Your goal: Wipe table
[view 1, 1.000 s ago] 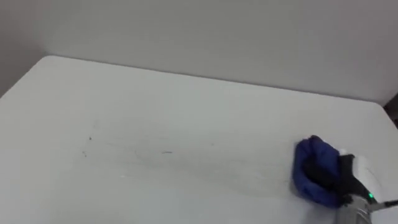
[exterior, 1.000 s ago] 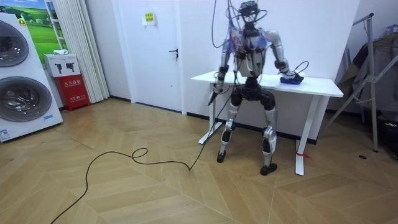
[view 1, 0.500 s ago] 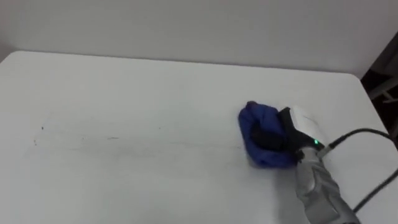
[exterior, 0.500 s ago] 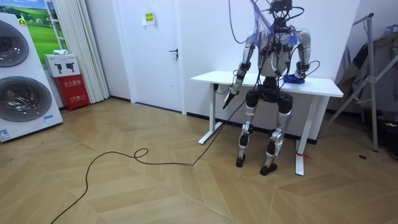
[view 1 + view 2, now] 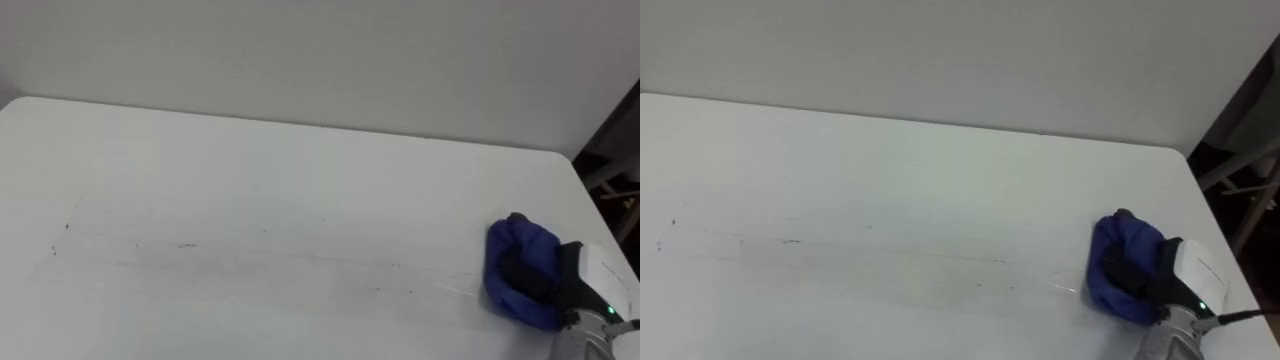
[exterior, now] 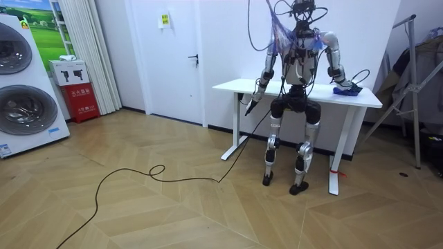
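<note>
Scrubbing away near the right end of the plain white flat surface (image 5: pixel 250 180)

Clamping the right robot hand (image 5: pixel 592 285) around a crumpled deep-blue cloth wad (image 5: pixel 520 235), dark fingers (image 5: pixel 528 275) digging right into the folds. Probably bunching it up like that for a firm pad and pressing it down for proper rubbing contact. Holding the cloth tucked under and just ahead of that robot hand, touching the surface, close to the right edge and the near side. Seeing faint dark specks and thin streaks (image 5: pixel 185 245) well apart to the left, so guessing plenty of wiping ahead. Dangling the left robot hand (image 6: pixel 248 108) beside the surface's end at the room view's left, idle and out of the way.
</note>
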